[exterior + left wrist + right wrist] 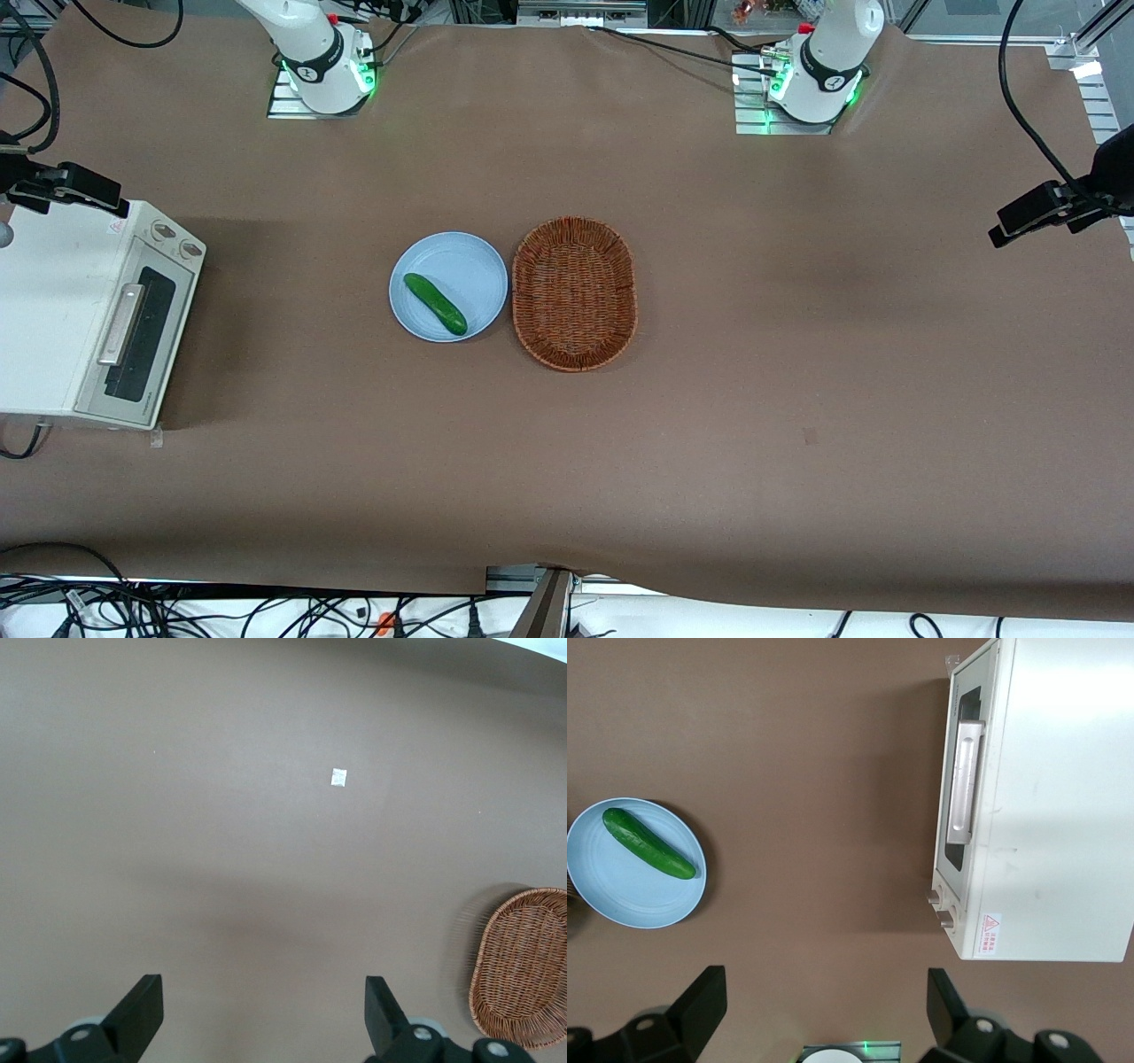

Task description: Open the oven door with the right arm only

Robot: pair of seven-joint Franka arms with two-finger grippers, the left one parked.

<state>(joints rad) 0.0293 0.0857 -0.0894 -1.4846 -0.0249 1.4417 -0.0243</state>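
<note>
- Front view shows the cream-white toaster oven sitting at the working arm's end of the brown-covered table, its front turned toward the middle of the table.
- Its oven door is shut, flat against the body, dark glass window under a silver bar handle; the two knobs sit beside the door, farther from the front camera.
- In the right wrist view the same door appears closed, handle running along it, with a small red warning sticker on the oven's top near the knobs.
- The right arm shows its gripper at the oven's end of the table, and its base and lower link at the table's edge farthest from the front camera.
- The gripper hangs high above the bare cloth, well apart from the oven and touching nothing; its two black fingers stand wide apart with nothing between them.
- A light blue plate lies near the table's middle with a green cucumber on it.
- Just beside the plate, toward the parked arm's end, lies an oval wicker basket.
- A small white scrap lies on the cloth in the left wrist view.
</note>
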